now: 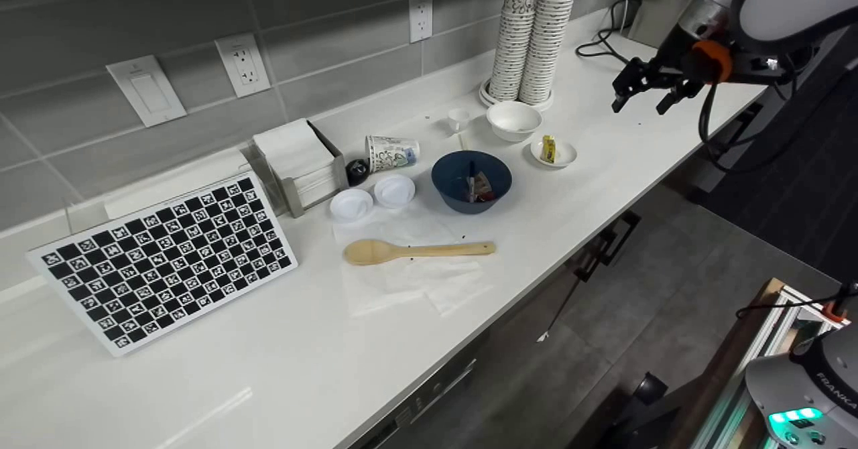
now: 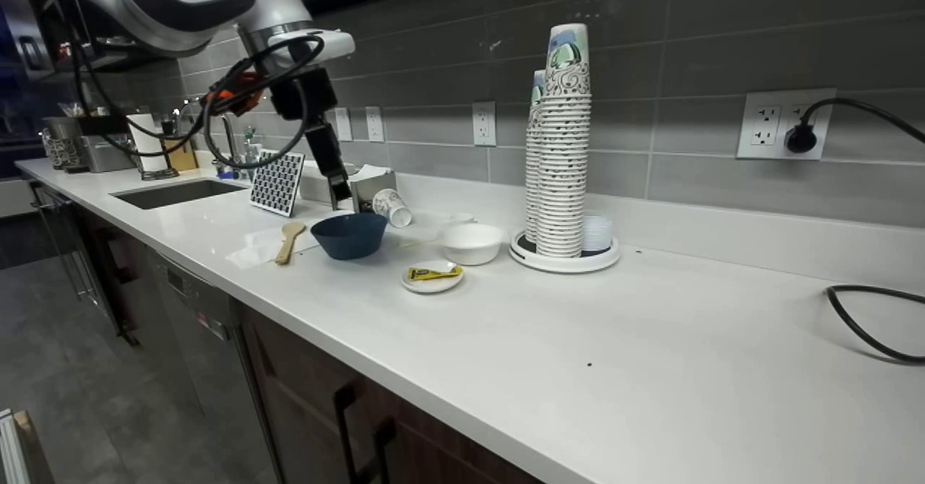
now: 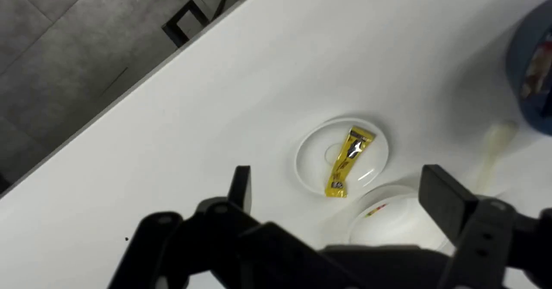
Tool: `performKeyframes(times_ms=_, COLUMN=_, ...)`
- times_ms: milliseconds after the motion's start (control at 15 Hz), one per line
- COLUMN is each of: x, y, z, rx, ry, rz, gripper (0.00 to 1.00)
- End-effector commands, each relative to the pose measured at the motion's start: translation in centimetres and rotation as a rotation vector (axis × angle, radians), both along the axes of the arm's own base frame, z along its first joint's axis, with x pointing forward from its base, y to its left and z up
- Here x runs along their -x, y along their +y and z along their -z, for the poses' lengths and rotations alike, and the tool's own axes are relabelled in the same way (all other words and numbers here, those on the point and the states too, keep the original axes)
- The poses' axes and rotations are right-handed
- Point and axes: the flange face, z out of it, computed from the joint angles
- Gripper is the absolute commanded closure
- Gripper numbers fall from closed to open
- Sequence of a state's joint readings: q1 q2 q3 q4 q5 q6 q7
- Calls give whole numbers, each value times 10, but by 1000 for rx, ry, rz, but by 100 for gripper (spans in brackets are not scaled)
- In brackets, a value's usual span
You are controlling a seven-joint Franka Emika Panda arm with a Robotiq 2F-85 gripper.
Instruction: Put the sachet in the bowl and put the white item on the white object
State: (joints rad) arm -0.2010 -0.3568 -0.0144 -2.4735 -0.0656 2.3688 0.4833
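Note:
The sachet (image 1: 549, 149) is a yellow packet lying on the white object, a small shallow round dish (image 1: 566, 155). Both also show in an exterior view, the sachet (image 2: 432, 273) on the dish (image 2: 426, 287). In the wrist view the sachet (image 3: 348, 161) lies across the dish (image 3: 317, 164). The dark blue bowl (image 1: 446, 179) holds several small packets; it is cut off at the wrist view's right edge (image 3: 524, 71). My gripper (image 1: 640, 107) is open and empty, above the counter; the dish shows beyond its fingers (image 3: 343, 185). I cannot tell which thing is the white item.
A white bowl (image 1: 514, 118) and a small white cup (image 1: 458, 120) stand near the dish. Tall paper cup stacks (image 1: 526, 47) stand behind on a round tray. A wooden spoon (image 1: 419, 250), two white lids (image 1: 394, 190), a tipped cup (image 1: 389, 153) and a napkin holder (image 1: 301, 167) lie beyond the blue bowl.

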Motion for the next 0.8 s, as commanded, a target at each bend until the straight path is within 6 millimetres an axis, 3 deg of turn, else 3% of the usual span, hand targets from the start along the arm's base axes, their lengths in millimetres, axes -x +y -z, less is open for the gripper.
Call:
performKeyframes(times_ms=0, x=-8, y=-8, z=4, rx=-7, ry=-2, rz=36, gripper=0)
performKeyframes(times_ms=267, x=-29, y=-15, z=18, rx=-19, ry=16, rz=78, gripper=0)
performKeyframes(times_ms=600, x=-65, y=-32, z=62, rx=-45, ry=-37, rz=-51, gripper=0)
performKeyframes(times_ms=733, x=-79, y=-40, z=80, rx=-80, ry=-48, rz=-24, gripper=0)
